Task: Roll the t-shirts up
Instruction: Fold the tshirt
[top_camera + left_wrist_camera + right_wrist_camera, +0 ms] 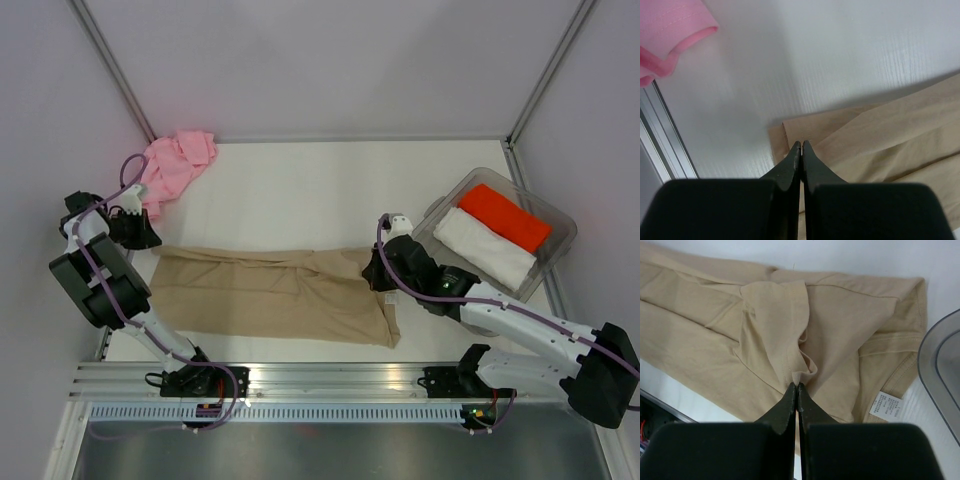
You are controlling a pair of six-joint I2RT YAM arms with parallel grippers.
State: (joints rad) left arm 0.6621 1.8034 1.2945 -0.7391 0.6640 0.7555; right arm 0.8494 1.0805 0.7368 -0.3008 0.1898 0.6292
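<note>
Currently the tan t-shirt (270, 295) lies mid-table as a long folded strip, not yet rolled; my right claw (798, 385) is clamped on a raised fold of it, my left claw (801, 144) is closed at its left end, and I cannot tell if it holds cloth. The pink t-shirt (175, 165) sits crumpled at the far left, untouched. Only the overhead view shows the red t-shirt (505, 215) and white t-shirt (490, 245) bundled in the tub (572, 232), seemingly finished

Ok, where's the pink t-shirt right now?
Top view: the pink t-shirt lies bunched in the far-left corner of the table, just beyond the left gripper and apart from the tan t-shirt.
</note>
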